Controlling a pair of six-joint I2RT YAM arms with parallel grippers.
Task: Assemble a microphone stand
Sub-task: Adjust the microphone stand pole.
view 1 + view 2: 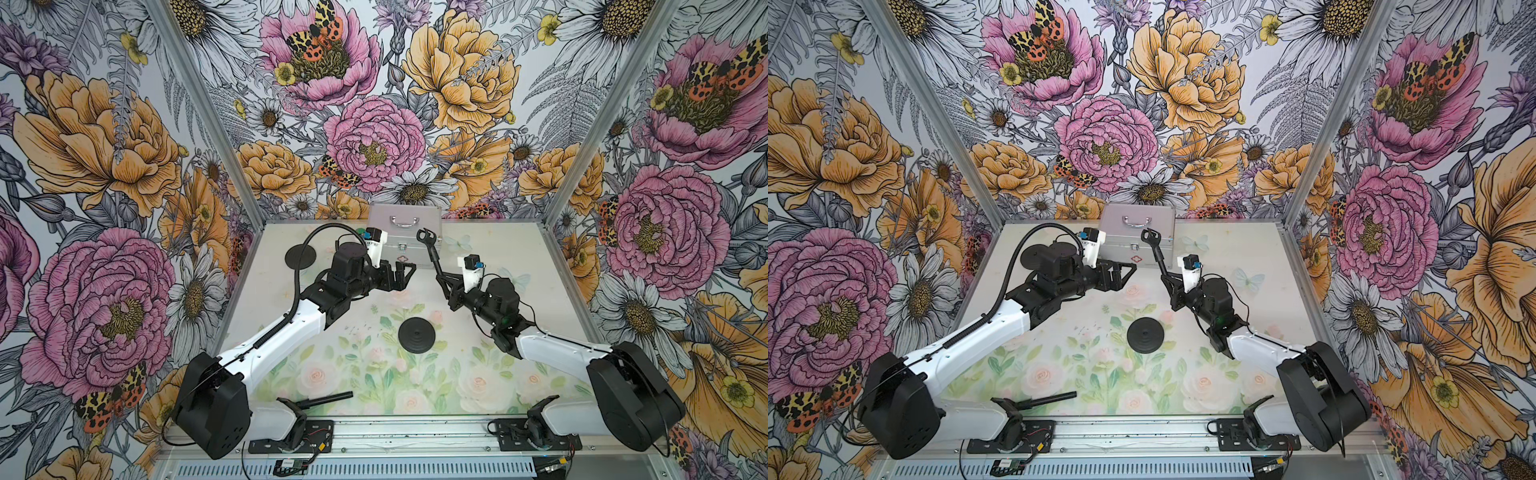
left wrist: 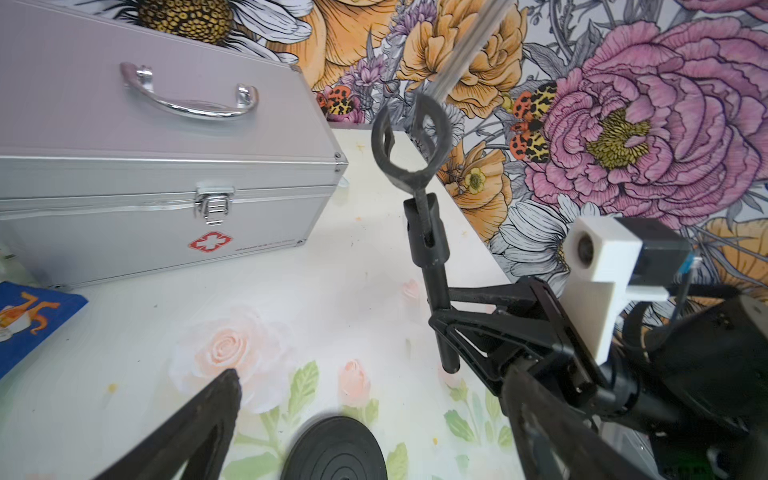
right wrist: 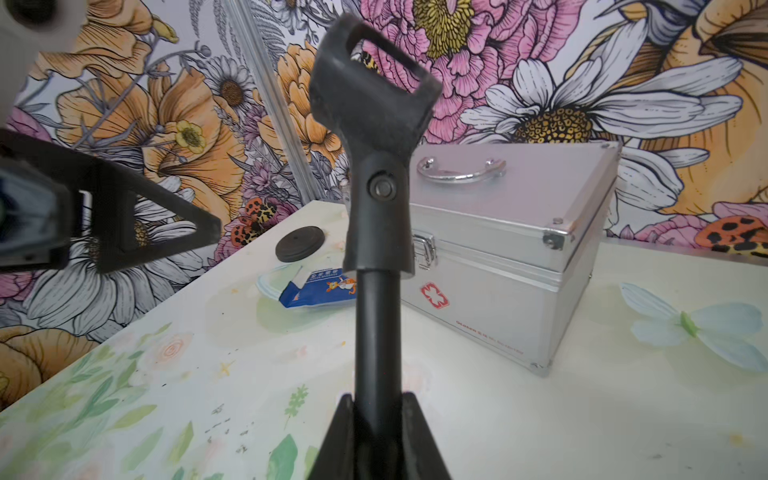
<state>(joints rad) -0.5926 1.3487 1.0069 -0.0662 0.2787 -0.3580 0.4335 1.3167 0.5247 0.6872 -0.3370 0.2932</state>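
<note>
Inside a booth walled with giant printed flowers, a pale table painted with faint roses carries a silver case at its far edge. On the near side of the case two arms face each other. The left claw, spread to its full width and holding nothing, hangs before the case's front face. The right claw, pinched tight on a black pole, stands off the case's near right corner. The pole runs close to upright with a slight lean, its mic clip at the top and its bare foot hanging free below the fingers, clear of the table. The round black base that the foot must meet lies flat on the table farther out on the near side of the case. It sits between the arms and lower than both claws, about as close to one as to the other. The loaded right arm looks best placed to bring the foot down and nearward onto the base's centre, with the free left claw on hand to steady it. A second disc lies left of the case, a loose rod rests far from the case at the table's near edge, and a blue packet sits at the case's left side.
</note>
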